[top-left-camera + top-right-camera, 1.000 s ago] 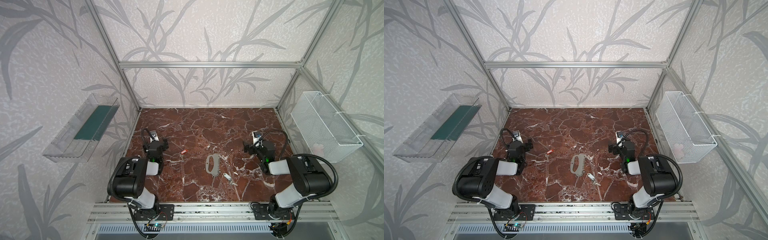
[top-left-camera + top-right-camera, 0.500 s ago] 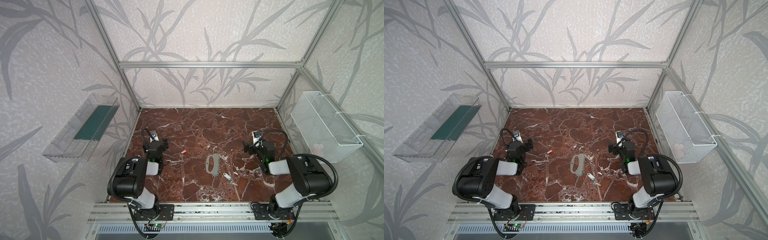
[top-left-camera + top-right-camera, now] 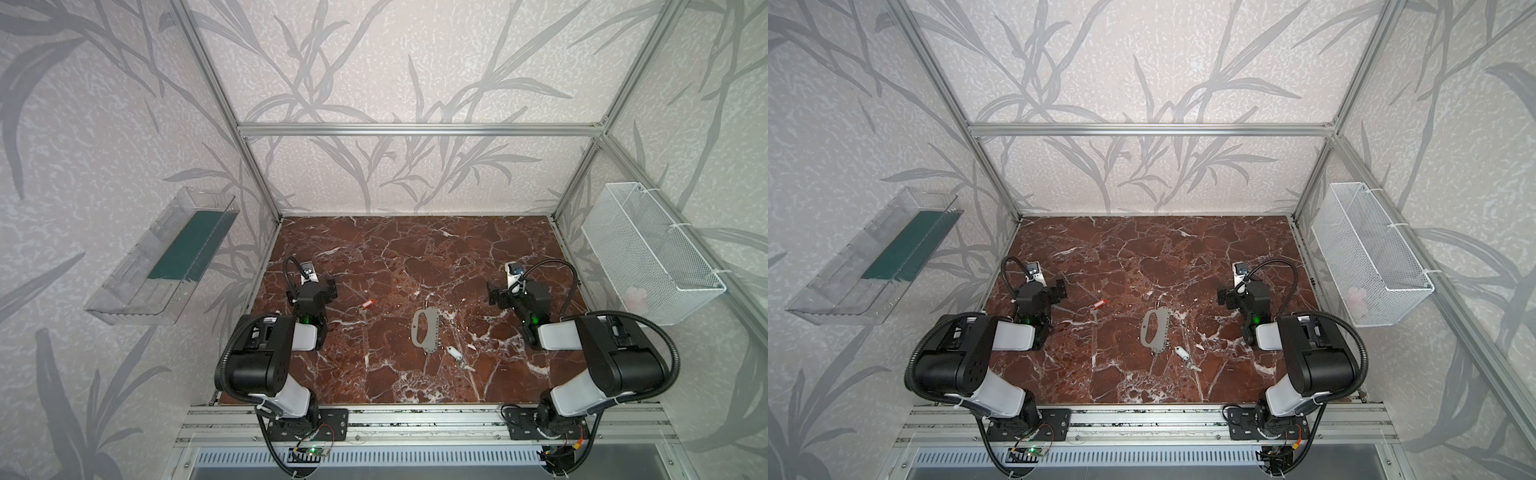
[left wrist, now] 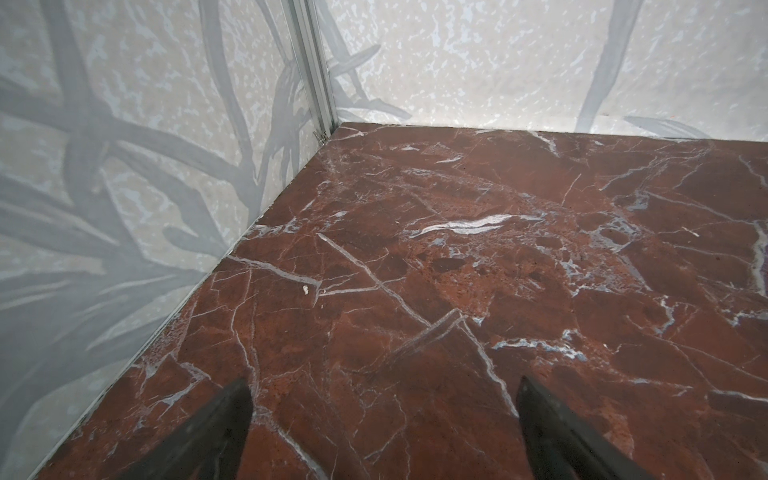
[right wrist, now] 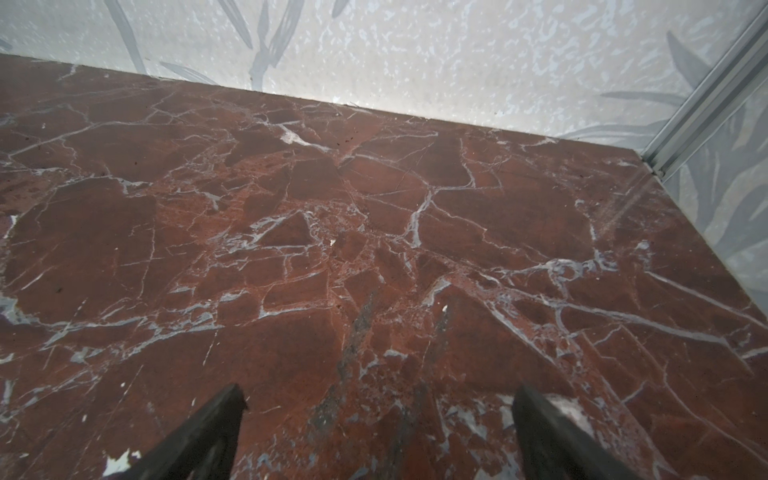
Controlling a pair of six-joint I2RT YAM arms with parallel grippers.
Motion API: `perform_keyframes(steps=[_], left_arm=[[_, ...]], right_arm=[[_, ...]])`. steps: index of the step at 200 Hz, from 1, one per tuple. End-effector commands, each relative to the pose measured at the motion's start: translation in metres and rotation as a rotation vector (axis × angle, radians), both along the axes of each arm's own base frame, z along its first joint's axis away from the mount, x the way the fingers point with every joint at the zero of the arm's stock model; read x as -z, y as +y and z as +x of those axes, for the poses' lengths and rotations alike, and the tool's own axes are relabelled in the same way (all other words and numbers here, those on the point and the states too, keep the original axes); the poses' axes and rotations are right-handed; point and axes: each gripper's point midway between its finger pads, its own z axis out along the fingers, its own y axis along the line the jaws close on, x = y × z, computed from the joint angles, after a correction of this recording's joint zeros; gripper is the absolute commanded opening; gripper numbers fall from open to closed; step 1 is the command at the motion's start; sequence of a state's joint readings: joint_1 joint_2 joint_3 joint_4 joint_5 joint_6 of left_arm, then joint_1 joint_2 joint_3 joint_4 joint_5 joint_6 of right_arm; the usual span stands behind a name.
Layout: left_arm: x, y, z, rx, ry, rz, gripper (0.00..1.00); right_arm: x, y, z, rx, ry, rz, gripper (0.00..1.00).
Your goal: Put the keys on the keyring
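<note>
The table (image 3: 415, 249) is dark red stone with thin white cracks all over it. Pale walls (image 3: 395, 62) with grey leaves stand round it at 9, 12 and 3 o'clock. Silver bars (image 3: 415, 129) hold the walls up.

A clear tray (image 3: 124, 307) hangs on the wall at 9 o'clock, with a green strip (image 3: 183, 245) in it. A white wire basket (image 3: 636, 237) hangs on the wall at 3 o'clock, with a pale pink thing (image 3: 635, 296) in it.

The keyring (image 3: 432, 330) lies flat near the middle of the table. The red key (image 3: 367, 304) lies at 10 o'clock from it, well apart. The white key (image 3: 455, 354) lies just beside it at 4 o'clock, with a small gap.

The left pincer (image 4: 384, 384) sits low at the table's 9 o'clock side. It is wide and holds nothing. The right pincer (image 5: 378, 388) sits low at the 3 o'clock side, wide too and holding nothing. Only bare stone lies between the tips of each one.
</note>
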State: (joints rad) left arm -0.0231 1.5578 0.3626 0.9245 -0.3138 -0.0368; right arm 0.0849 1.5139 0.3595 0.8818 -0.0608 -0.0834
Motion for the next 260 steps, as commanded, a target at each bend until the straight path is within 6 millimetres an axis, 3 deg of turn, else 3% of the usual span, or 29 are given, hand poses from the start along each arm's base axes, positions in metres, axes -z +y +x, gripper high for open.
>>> perform_keyframes(steps=[1,35,56,83,126,150,161,202,260], left_arm=[[-0.03,0.011,0.003,-0.068,-0.024,-0.005,0.99],[-0.08,0.002,-0.008,-0.021,-0.027,-0.019,0.99],[-0.102,-0.022,-0.015,0.105,0.01,-0.089,0.99],[-0.113,-0.075,-0.024,0.348,0.101,-0.159,0.97],[-0.092,-0.154,-0.039,0.591,0.248,-0.059,0.89],[-0.079,-0.185,-0.047,0.694,0.315,-0.016,0.84],[-0.074,-0.198,-0.051,0.738,0.344,0.01,0.81],[-0.062,-0.219,-0.058,0.808,0.388,0.02,0.74],[-0.056,-0.222,-0.062,0.821,0.4,0.015,0.67]], right_arm=[[-0.048,0.0,0.002,-0.002,-0.056,0.007,0.99],[-0.095,0.032,-0.012,-0.152,0.003,0.044,1.0],[-0.094,0.061,-0.031,-0.263,0.103,-0.01,0.96],[-0.075,0.1,-0.06,-0.419,0.214,-0.13,0.9],[-0.04,0.141,-0.089,-0.563,0.316,-0.224,0.68],[-0.022,0.156,-0.098,-0.642,0.372,-0.233,0.54],[-0.014,0.16,-0.102,-0.676,0.389,-0.255,0.53],[0.004,0.174,-0.116,-0.836,0.392,-0.345,0.52],[0.028,0.186,-0.12,-0.909,0.451,-0.444,0.46]])
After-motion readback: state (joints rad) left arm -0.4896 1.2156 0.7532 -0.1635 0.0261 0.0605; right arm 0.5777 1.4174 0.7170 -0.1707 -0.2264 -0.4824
